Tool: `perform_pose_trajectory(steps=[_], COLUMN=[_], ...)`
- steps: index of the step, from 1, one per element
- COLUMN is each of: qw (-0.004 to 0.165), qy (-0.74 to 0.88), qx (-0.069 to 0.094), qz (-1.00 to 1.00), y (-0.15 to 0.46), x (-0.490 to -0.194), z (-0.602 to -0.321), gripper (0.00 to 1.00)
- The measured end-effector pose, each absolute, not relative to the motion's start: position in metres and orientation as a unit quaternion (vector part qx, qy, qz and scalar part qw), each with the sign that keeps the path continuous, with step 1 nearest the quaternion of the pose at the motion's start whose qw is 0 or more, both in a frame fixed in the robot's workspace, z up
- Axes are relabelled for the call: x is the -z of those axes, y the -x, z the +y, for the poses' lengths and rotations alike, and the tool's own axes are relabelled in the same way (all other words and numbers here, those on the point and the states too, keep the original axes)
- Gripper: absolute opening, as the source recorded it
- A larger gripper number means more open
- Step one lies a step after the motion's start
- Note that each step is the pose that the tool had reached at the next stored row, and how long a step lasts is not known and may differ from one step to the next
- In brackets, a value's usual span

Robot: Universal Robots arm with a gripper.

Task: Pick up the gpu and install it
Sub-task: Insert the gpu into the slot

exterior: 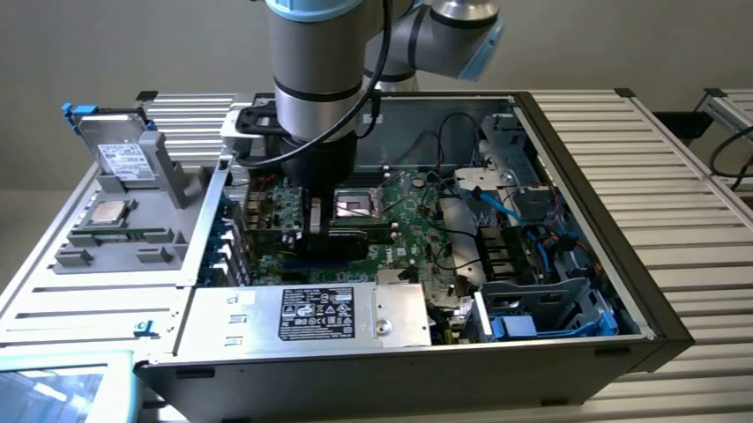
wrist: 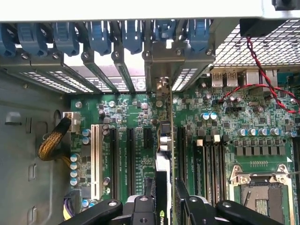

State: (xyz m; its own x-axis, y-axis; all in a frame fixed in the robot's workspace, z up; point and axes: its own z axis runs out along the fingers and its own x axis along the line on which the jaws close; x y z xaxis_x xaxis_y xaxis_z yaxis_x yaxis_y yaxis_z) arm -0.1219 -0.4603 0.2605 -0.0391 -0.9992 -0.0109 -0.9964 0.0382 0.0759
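The gpu (wrist: pixel 162 140) stands on edge over the green motherboard (wrist: pixel 220 136), among the black expansion slots. Its silver bracket end reaches the rear slot openings under the blue clips (wrist: pixel 98 37). My gripper (wrist: pixel 164 202) is opening around it, with one finger (wrist: pixel 140 208) on each side of the black fan block. In the exterior view the arm reaches straight down into the open computer case (exterior: pixel 588 150). There the gripper (exterior: pixel 316 231) is letting go of the gpu (exterior: pixel 277 216) beside the CPU socket (exterior: pixel 356 205). Whether the card sits fully in its slot I cannot tell.
A white slot (wrist: pixel 95 159) and capacitors lie to one side of the card, memory slots and the socket (wrist: pixel 260 187) to the other. Red-black wires (wrist: pixel 262 84) cross the board. The power supply (exterior: pixel 312 313) borders the front. A grey parts stand (exterior: pixel 118 203) sits at the exterior view's left.
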Motion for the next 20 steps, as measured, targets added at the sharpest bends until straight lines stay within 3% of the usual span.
perform_pose_trajectory(steps=[20], qw=[0.025], qy=[-0.692], qx=[0.028], qz=[-0.721], y=[0.1225], x=[-0.2599], z=[-0.4597], gripper=[0.28])
